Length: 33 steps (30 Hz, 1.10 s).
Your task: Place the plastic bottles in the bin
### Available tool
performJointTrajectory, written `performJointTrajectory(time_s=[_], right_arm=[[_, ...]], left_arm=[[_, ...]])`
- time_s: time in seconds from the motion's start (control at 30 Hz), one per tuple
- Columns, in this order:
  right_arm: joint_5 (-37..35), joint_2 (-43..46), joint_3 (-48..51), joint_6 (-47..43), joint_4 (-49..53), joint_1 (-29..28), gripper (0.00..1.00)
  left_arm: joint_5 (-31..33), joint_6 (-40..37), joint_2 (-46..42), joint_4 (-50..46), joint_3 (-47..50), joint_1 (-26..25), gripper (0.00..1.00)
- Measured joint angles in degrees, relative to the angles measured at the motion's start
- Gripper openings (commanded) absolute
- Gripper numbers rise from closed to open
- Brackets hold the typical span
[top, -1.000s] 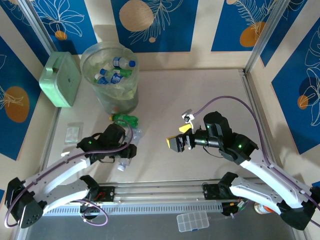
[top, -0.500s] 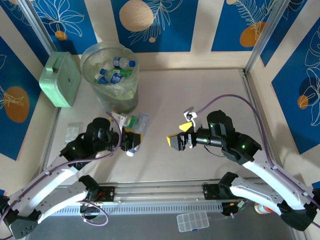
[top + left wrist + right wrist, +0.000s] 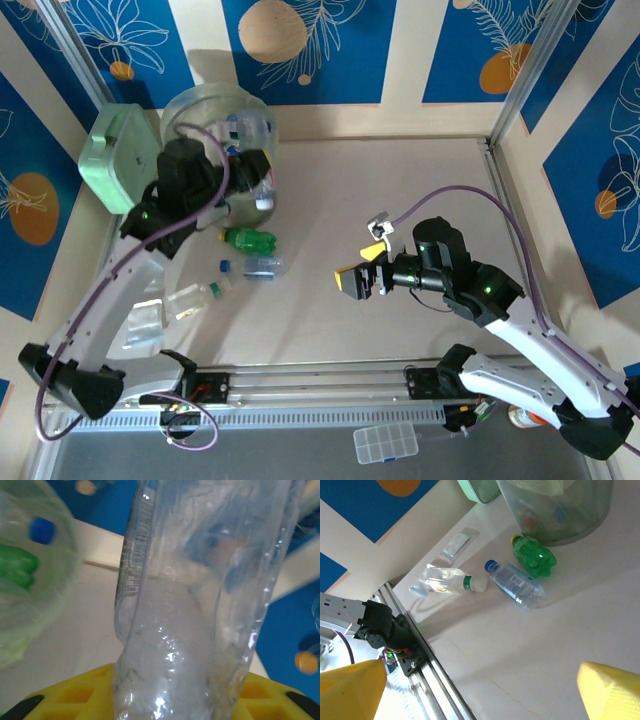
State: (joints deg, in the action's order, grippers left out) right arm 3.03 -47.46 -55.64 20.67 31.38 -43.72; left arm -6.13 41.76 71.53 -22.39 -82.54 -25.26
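Left pincer [image 3: 252,178] is pinching a clear crumpled plastic bottle [image 3: 190,605], whose body stands up between the yellow pads [image 3: 75,696] in the left wrist view. Half a second ago this pincer was low over the table [image 3: 400,180], just in front of the tall round translucent grey-green bin [image 3: 200,96]. Now the arm has swung up and back, and the pincer sits at the bin's near right rim with the bottle's white-capped end hanging beside the wall. The mint green square box [image 3: 118,158] stands just left of the bin.

Three more bottles lie on the table in front of the bin, below and apart from the left pincer: a green plastic bottle [image 3: 250,239] nearest the bin's foot, a clear blue-capped bottle [image 3: 256,266] just beyond it, and a clear white-capped bottle [image 3: 196,298] further toward the arm bases, near a flat clear packet [image 3: 145,324].

Right pincer [image 3: 356,283] has barely moved. It hovers mid-table, well right of the bottles, with its jaws spread wide and nothing between them.
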Motion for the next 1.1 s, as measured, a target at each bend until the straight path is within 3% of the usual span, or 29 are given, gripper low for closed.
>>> performJointTrajectory(time_s=[0.2, 0.43, 1.1], right_arm=[[-0.46, -0.79, -0.57, -0.98, 1.53, 0.22, 0.98], [-0.68, -1.57, -0.57, -1.16, 1.70, 0.26, 0.98], [-0.66, -6.38, -0.55, -2.67, 1.25, 0.37, 0.98]], left_arm=[[7.82, 10.38, 11.21, -9.07, -16.50, 4.07, 0.00], [9.68, 18.97, 16.98, -9.79, -19.23, 8.63, 0.06], [11.39, 31.04, 32.09, -13.29, -29.88, 13.20, 0.54]])
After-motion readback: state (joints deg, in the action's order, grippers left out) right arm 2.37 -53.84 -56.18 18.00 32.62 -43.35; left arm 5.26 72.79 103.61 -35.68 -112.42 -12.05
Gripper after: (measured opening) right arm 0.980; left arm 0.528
